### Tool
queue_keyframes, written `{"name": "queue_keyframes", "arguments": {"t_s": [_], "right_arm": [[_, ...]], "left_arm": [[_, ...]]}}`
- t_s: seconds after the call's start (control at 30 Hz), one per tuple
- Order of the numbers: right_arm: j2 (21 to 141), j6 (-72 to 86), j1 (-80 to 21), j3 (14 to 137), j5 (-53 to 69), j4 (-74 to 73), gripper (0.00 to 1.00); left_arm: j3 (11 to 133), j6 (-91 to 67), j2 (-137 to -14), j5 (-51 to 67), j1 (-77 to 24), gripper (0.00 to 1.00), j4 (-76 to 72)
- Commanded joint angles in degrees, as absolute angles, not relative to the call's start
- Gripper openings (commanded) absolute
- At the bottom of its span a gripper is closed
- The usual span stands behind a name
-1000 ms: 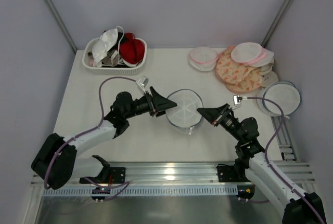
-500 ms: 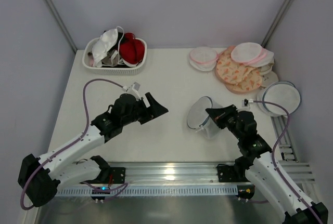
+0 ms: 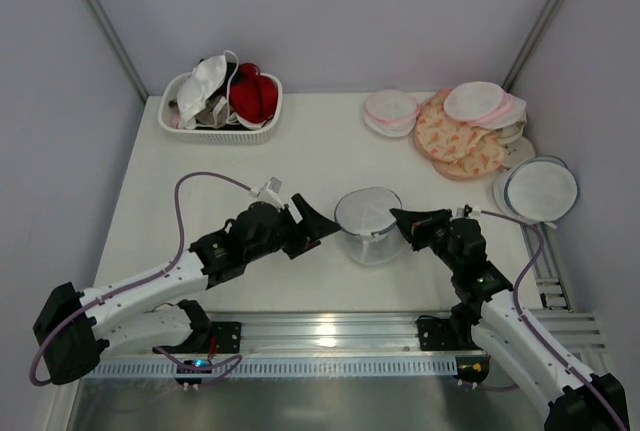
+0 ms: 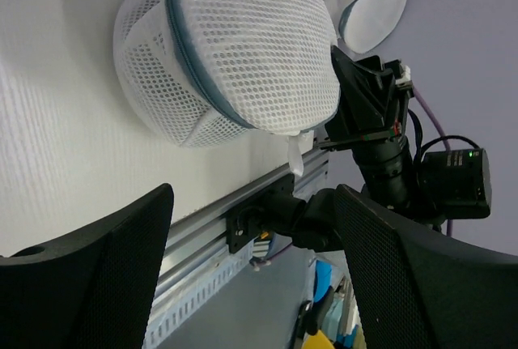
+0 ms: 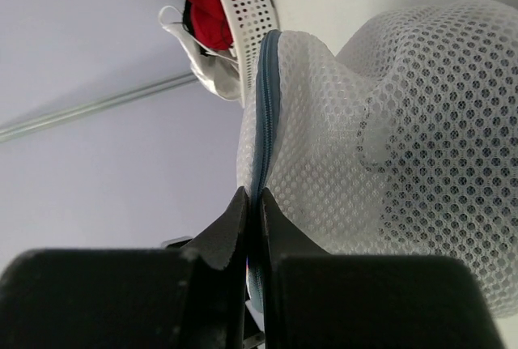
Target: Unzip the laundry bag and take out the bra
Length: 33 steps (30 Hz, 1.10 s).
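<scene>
The laundry bag (image 3: 366,219), a white mesh dome with a grey-blue zip rim, stands upright on the table between my two grippers. My right gripper (image 3: 404,223) is shut on its zip rim (image 5: 265,114) at the bag's right side; the right wrist view shows the jaws (image 5: 252,213) pinching the rim, with the mesh (image 5: 388,146) bulging to the right. My left gripper (image 3: 326,228) is open and empty just left of the bag, not touching it. In the left wrist view (image 4: 251,272) the bag (image 4: 235,49) lies ahead of the fingers, a white tag (image 4: 295,155) hanging from it. No black bra shows through the mesh.
A white basket (image 3: 220,131) at the back left holds a white bra, a red bra (image 3: 252,96) and something dark between them. Pink-rimmed rounds (image 3: 390,109) and patterned pads (image 3: 455,141) lie at the back right. A flat grey-rimmed disc (image 3: 541,187) lies at the right edge. A metal rail (image 3: 330,331) runs along the front.
The bag lay flat between the grippers; my right gripper now holds it upright. My left gripper drew back, then came forward to just left of the bag.
</scene>
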State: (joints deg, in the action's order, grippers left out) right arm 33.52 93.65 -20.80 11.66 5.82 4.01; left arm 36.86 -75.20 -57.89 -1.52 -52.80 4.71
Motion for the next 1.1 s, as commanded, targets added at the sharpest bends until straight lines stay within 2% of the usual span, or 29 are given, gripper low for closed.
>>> {"name": "queue_keyframes", "arguments": {"t_s": [0.0, 0.3, 0.47, 0.63, 0.87, 1.07], "right_arm": [[31.38, 101.51, -21.18, 10.64, 3.78, 10.37, 0.03], [32.43, 104.41, -22.24, 10.55, 4.22, 16.08, 0.04], [33.75, 105.29, -22.59, 9.93, 3.78, 22.22, 0.04], [34.8, 105.47, -22.68, 9.23, 3.6, 24.25, 0.04], [36.21, 105.73, -22.68, 8.44, 4.22, 29.08, 0.04], [35.95, 106.26, -22.76, 7.3, 5.27, 33.04, 0.04]], "left_arm": [[35.68, -80.41, -59.06, -5.44, -53.7, 0.81, -4.21], [40.69, -84.63, -64.5, -10.19, -55.1, 0.82, -9.48], [41.75, -89.46, -70.3, -8.44, -57.56, 0.83, -14.22], [42.36, -92.81, -70.23, -6.16, -59.15, 0.82, -14.94], [41.05, -93.95, -68.82, -10.8, -59.77, 0.83, -12.65], [42.01, -94.31, -73.64, -13.0, -59.77, 0.81, -15.47]]}}
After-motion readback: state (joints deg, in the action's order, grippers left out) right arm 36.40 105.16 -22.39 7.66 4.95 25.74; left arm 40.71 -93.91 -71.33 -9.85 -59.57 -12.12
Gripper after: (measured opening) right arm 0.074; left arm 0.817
